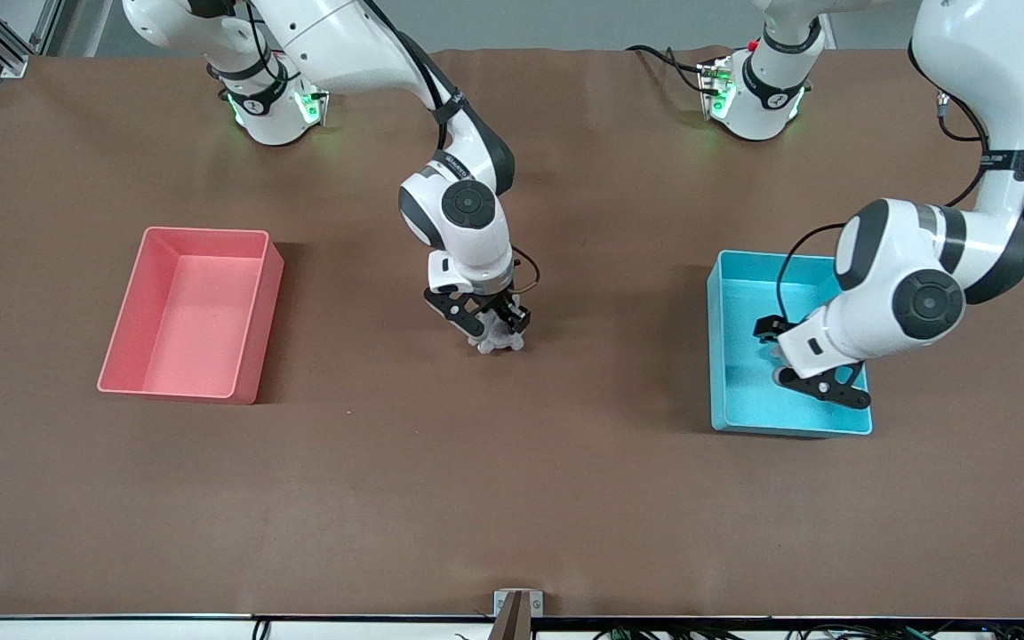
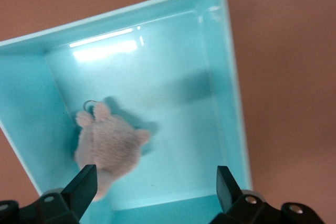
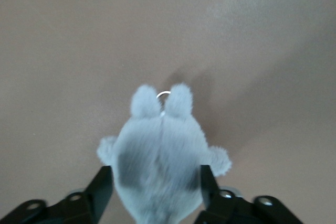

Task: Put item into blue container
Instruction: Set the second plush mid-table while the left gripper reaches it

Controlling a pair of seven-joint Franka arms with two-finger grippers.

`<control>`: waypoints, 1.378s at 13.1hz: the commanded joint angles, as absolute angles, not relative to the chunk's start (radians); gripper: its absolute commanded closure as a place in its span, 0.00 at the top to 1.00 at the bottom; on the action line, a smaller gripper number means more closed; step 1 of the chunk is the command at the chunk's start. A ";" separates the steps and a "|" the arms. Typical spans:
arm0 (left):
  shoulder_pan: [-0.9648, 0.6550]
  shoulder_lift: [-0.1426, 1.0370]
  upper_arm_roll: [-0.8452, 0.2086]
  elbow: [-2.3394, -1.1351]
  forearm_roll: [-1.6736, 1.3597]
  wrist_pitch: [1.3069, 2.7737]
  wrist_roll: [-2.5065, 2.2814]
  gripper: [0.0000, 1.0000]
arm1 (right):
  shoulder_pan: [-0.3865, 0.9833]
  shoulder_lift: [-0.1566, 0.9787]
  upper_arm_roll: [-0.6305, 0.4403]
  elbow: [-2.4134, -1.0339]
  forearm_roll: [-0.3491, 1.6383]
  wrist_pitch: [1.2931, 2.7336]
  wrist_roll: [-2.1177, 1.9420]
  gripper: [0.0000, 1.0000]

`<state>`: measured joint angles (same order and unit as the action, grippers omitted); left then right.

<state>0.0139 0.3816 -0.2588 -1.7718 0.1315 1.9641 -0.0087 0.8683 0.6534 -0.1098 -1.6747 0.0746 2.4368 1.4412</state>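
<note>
The blue container point(image 1: 715, 356) stands toward the left arm's end of the table. My left gripper point(image 1: 819, 387) hangs open over it. In the left wrist view a pinkish plush toy point(image 2: 107, 148) with a small key ring lies inside the container point(image 2: 231, 103), close to one wall, free of the wide-spread left gripper point(image 2: 155, 177). At the table's middle a grey plush toy point(image 1: 496, 342) rests on the brown cloth. My right gripper point(image 1: 494, 331) is down over it, open. In the right wrist view the grey toy point(image 3: 160, 156) sits between the parted right gripper point(image 3: 155, 177).
A pink bin point(image 1: 254, 329) of like size stands toward the right arm's end of the table, nothing showing inside it. Brown cloth covers the whole table. A small bracket point(image 1: 516, 609) sits at the table edge nearest the front camera.
</note>
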 commanded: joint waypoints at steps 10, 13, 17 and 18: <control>-0.434 0.618 -0.272 -1.498 -0.006 2.025 -0.845 1.00 | 0.553 0.437 -0.115 -1.555 0.132 1.834 0.817 1.00; -0.505 0.716 -0.272 -1.422 -0.008 2.156 -0.962 1.00 | 0.453 0.390 -0.118 -1.555 0.132 1.731 0.620 1.00; -0.552 0.779 -0.272 -1.420 -0.014 2.351 -1.008 1.00 | 0.261 0.338 -0.121 -1.555 0.114 1.649 0.286 1.00; -0.557 0.793 -0.273 -1.420 -0.014 2.387 -1.017 1.00 | 0.212 0.325 -0.123 -1.554 0.095 1.638 0.223 1.00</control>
<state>-0.5367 0.7639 -0.2797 -1.4500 -0.0030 2.3379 -0.9904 0.3123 0.3776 -0.1400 -1.5288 0.1088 1.6609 0.3486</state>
